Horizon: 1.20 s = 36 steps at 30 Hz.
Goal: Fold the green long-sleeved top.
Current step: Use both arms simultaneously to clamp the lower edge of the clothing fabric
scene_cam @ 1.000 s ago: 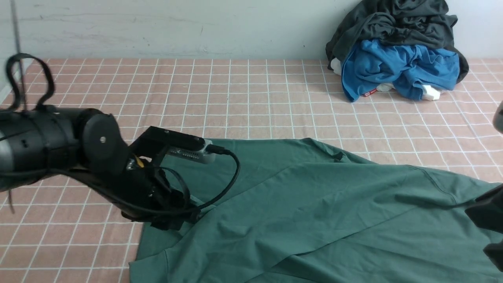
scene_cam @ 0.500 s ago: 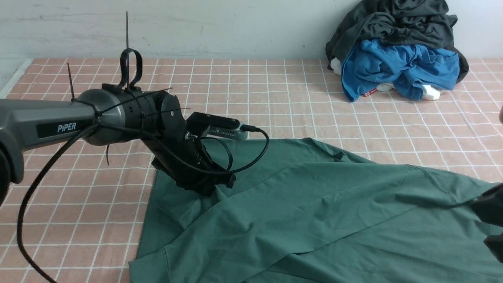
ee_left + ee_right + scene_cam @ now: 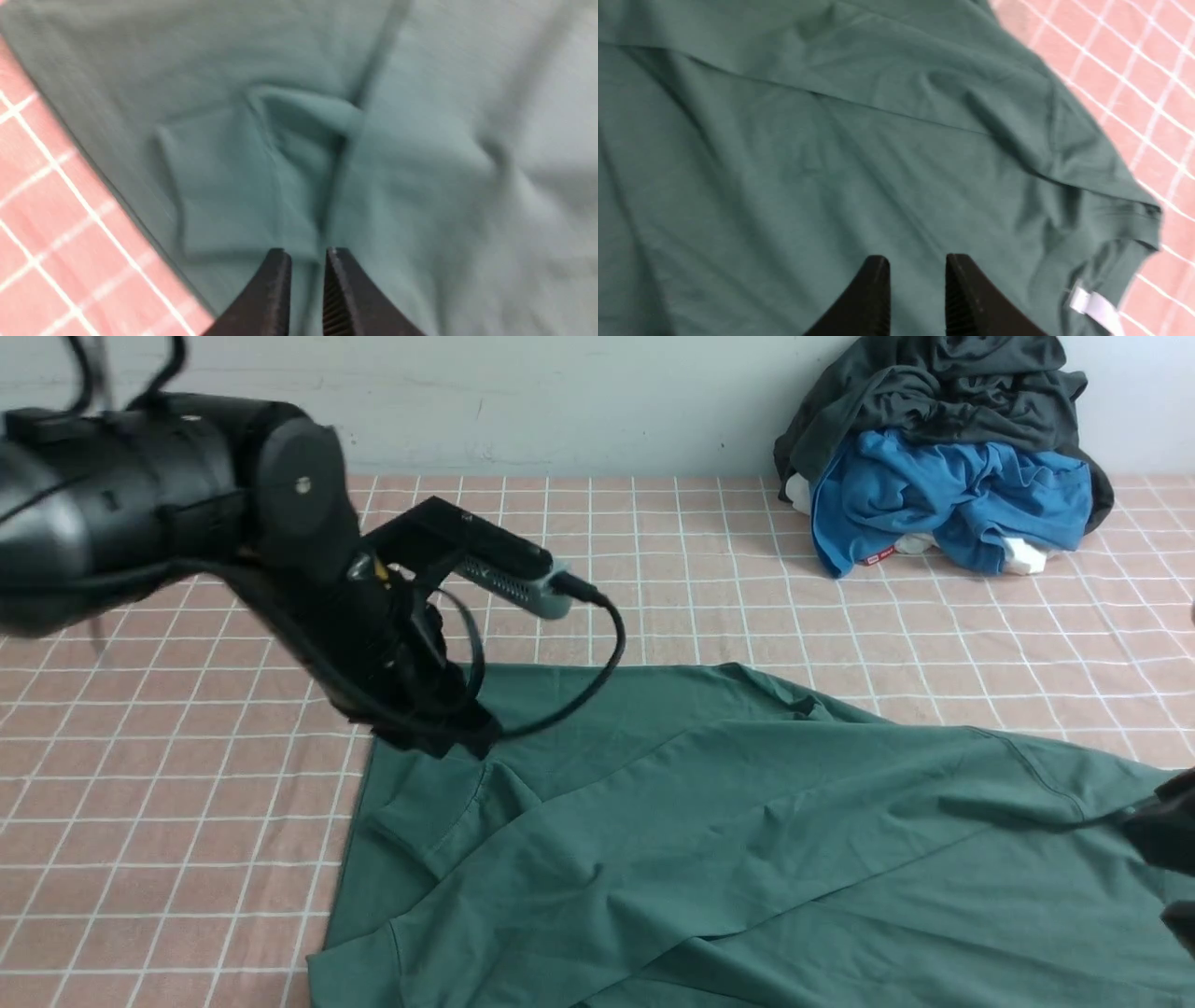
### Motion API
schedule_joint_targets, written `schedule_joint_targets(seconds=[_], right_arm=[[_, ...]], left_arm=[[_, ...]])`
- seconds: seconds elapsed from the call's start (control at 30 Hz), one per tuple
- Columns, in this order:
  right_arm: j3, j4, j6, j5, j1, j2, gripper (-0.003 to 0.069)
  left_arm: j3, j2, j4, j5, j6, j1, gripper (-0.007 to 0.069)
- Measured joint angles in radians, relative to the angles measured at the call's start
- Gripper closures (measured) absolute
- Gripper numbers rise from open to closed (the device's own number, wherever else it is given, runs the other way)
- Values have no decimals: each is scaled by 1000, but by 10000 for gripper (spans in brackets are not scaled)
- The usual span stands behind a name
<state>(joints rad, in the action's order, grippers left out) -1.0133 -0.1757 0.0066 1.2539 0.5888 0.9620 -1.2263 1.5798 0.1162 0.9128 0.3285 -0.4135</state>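
Green long-sleeved top (image 3: 747, 840) lies spread along the near edge, toward the right corner; left sleeve (image 3: 448, 812) looks tucked in already. Left gripper (image 3: 306, 254) and right gripper (image 3: 917, 261) both hover barely parted, pinching nothing. Next move probably needs a fresh pinch on an edge.

the dark green, soft knit long-sleeved top (image 3: 747, 840) lies spread out flat, creased, its layers overlapping along slanting folds. a turned-in flap with a small puckered ridge lies just under and ahead of the left pincer (image 3: 306, 254), not gripped. the ribbed neck edge with its white label (image 3: 1092, 305) lies near the right pincer (image 3: 917, 261), off to one side.
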Motion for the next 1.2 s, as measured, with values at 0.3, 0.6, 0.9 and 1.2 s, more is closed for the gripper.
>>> schedule_joint_targets(seconds=[0.3,0.6,0.9,1.2], right_arm=[[0,228,-134,1,0,-37,309],[0,250,-146,1,0,-37,295],[0,250,-147,2,0,-37,294],[0,252,-147,3,0,-37,294]], left_arm=[[551,-437,10,15,233,-314,436],[731,-366,7,21,208,-528,148],[723,-165,-20,-80,134,-647,106],[680,-143,-160,-79,-41,-652,114]])
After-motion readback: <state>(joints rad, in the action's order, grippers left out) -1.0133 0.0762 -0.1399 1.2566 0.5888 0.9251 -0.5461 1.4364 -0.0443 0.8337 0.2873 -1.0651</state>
